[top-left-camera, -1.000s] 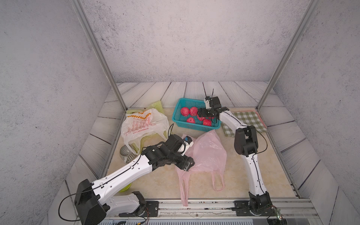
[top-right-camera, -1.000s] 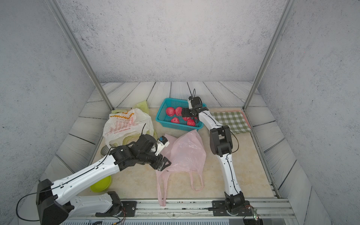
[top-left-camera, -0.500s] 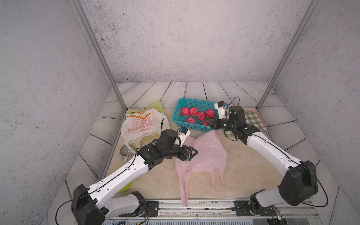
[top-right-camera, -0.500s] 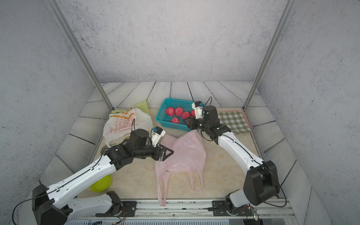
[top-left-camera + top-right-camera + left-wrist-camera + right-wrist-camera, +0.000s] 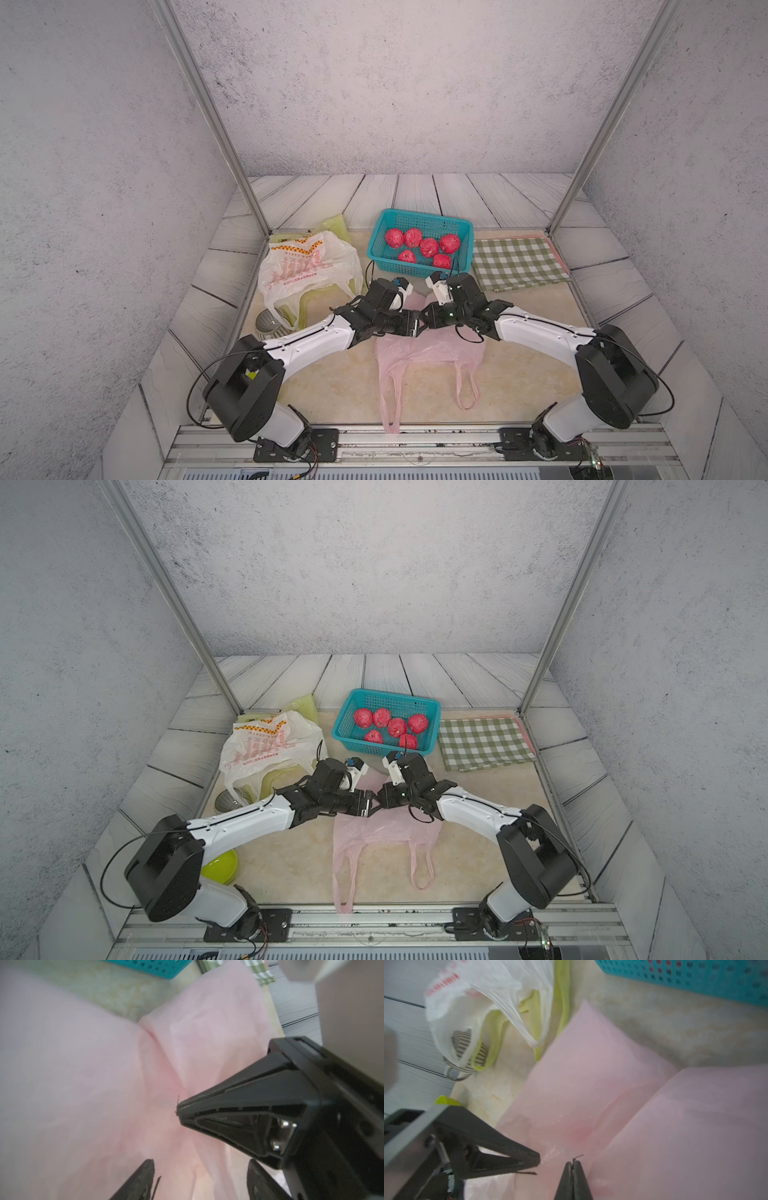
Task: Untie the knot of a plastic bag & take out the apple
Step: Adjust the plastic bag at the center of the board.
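Note:
A pink plastic bag (image 5: 432,353) lies flat on the table in both top views, its two handles loose and pointing to the front edge. No knot shows on it. Several red apples (image 5: 428,246) sit in the teal basket (image 5: 419,216) behind it. My left gripper (image 5: 417,327) hovers open over the bag's upper part, the jaws (image 5: 200,1162) apart with pink film under them. My right gripper (image 5: 424,320) faces it tip to tip. Its jaws (image 5: 573,1162) are shut, tips on the bag (image 5: 591,1084), only a thin dark thread between them.
A white printed bag (image 5: 307,266) over a yellow-green bag and a ribbed cup (image 5: 268,324) lie at the left. A green checked cloth (image 5: 515,262) is at the back right. A yellow-green bowl (image 5: 220,866) sits by the left arm's base.
My right arm swung from over the basket down to the pink bag and its jaws shut. My left gripper moved right along the bag to meet it and closed slightly.

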Available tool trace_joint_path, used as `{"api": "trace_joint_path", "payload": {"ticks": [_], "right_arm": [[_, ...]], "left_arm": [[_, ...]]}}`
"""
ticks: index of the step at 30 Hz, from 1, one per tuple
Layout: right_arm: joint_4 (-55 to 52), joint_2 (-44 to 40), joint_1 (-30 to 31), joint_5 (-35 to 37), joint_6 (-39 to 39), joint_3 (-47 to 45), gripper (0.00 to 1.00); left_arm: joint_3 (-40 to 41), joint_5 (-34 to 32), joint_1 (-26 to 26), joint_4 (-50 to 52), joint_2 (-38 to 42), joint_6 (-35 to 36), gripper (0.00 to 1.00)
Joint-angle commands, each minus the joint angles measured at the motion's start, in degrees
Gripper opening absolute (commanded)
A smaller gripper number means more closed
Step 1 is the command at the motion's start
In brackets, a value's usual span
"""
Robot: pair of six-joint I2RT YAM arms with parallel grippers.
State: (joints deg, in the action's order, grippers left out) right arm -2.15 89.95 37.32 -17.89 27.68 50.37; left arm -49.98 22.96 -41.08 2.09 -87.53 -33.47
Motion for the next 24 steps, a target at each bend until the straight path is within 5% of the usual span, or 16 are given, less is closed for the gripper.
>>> {"api": "trace_joint_path", "payload": {"ticks": [1,13,24], "right_arm": [[1.73,2.47,-0.36,5.95,0.86,-3.03,0.07],[-1.05,1.50,-3.31,10.56,0.44,-10.60,0.13],[-15.06,-5.84,-9.24,26.66,4.45,-11.73,0.18]], "left_arm": [[3.54,2.78,2.82,-6.58,-4.20,-3.89,0.71],[8.98,5.05,8.89,-11.76,-10.88,-9.47,0.70],[12.80,5.12,12.29,-13.05,-9.43,-9.19,0.71]]}}
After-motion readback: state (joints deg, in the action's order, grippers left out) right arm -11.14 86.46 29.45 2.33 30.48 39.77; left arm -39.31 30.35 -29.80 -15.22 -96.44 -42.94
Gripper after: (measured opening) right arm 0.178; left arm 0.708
